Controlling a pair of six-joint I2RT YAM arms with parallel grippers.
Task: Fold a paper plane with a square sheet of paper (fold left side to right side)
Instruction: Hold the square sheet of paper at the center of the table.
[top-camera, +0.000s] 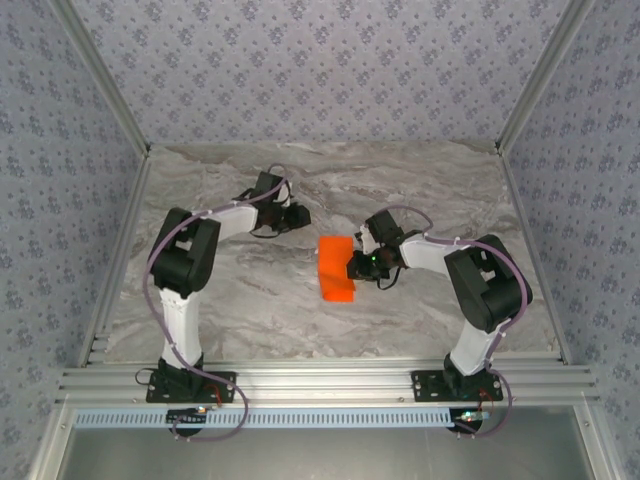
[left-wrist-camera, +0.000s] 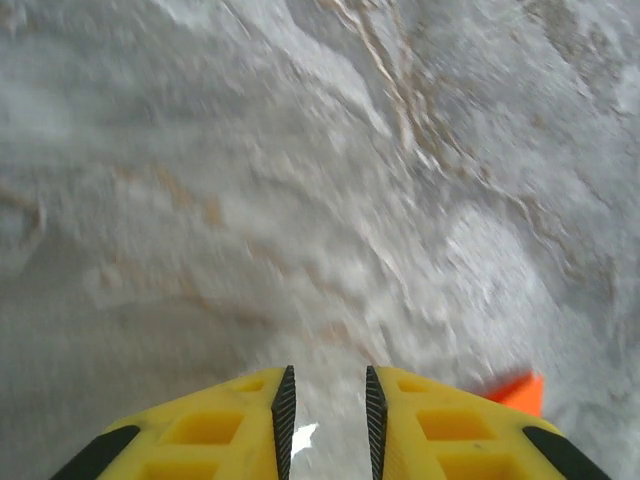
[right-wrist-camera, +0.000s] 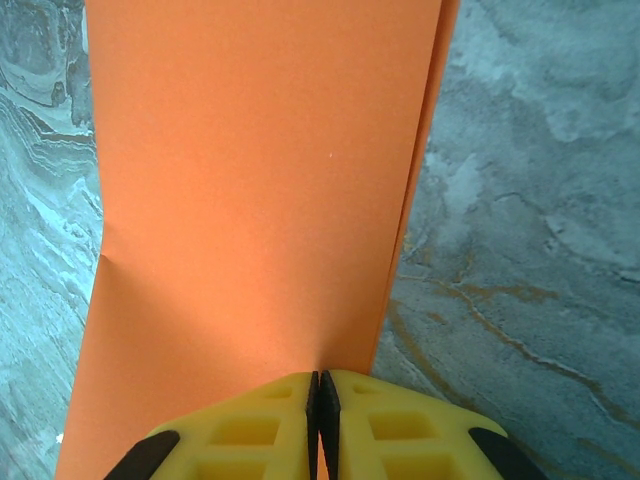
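One square sheet of paper (top-camera: 336, 268), two claws (top-camera: 299, 216) (top-camera: 353, 267), one tabletop (top-camera: 250, 305)

Ahead of our left gripper (left-wrist-camera: 325, 400) we find bare tabletop (left-wrist-camera: 300, 200); the sheet of paper (right-wrist-camera: 260, 200) lies beneath and ahead of our right gripper (right-wrist-camera: 322, 385).

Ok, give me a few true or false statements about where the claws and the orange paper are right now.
1. The right claw is closed at the edge of the sheet of paper. True.
2. The left claw is gripping the paper. False: it is slightly open over bare table, apart from the paper.
3. The paper lies as one flat unfolded layer. False: it is doubled over, with two layers showing along one edge.
4. The paper sits between the two arms. True.
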